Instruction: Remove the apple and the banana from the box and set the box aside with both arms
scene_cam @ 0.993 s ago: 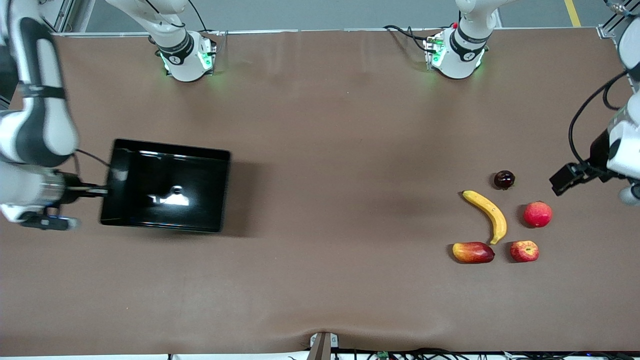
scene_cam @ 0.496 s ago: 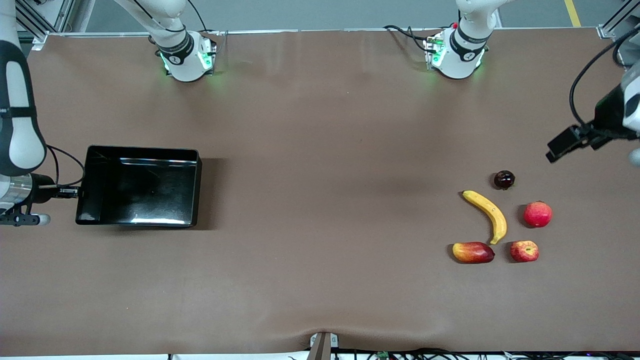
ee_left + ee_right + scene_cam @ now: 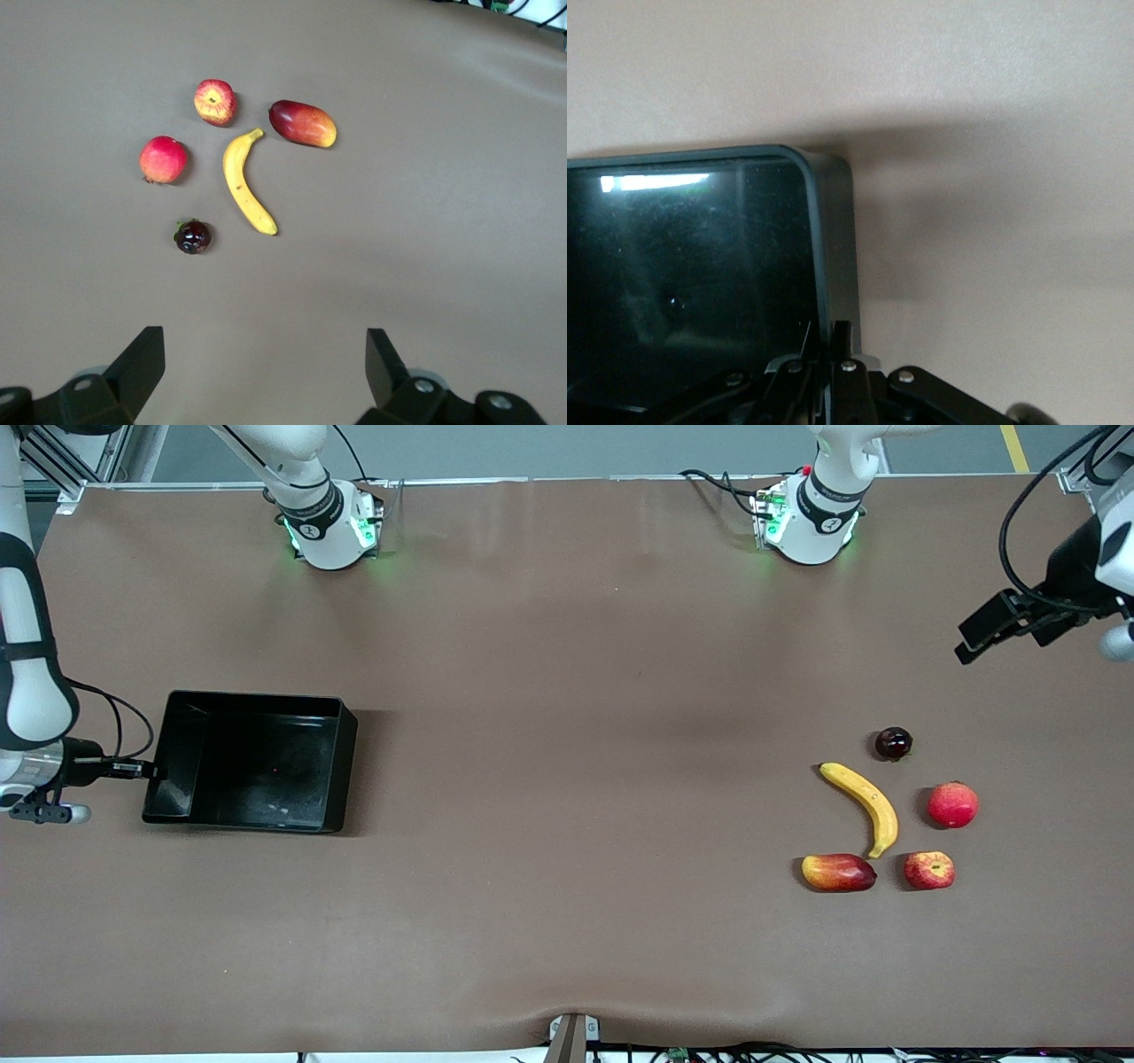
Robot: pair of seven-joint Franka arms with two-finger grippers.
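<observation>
Box of glossy black plastic (image 3: 348,766), shallow and rectangular, lies toward the right arm's end of the table (image 3: 567,691), at nine o'clock from the table's middle in the front view. A second ago it was skewed and closer to the middle; now its sides run straight. The right gripper (image 3: 147,769) is still clamped on the rim of the box's short wall at nine o'clock.

The left gripper (image 3: 263,341) has its fingers spread wide and holds nothing. It has pulled away from the fruits and now hangs over bare table at two o'clock from the small dark maroon round fruit (image 3: 893,743).

The fruits have not moved. The long curved yellow banana (image 3: 864,806) lies in their middle, and the small red apple with yellow streaks (image 3: 928,870) at its five o'clock.
</observation>
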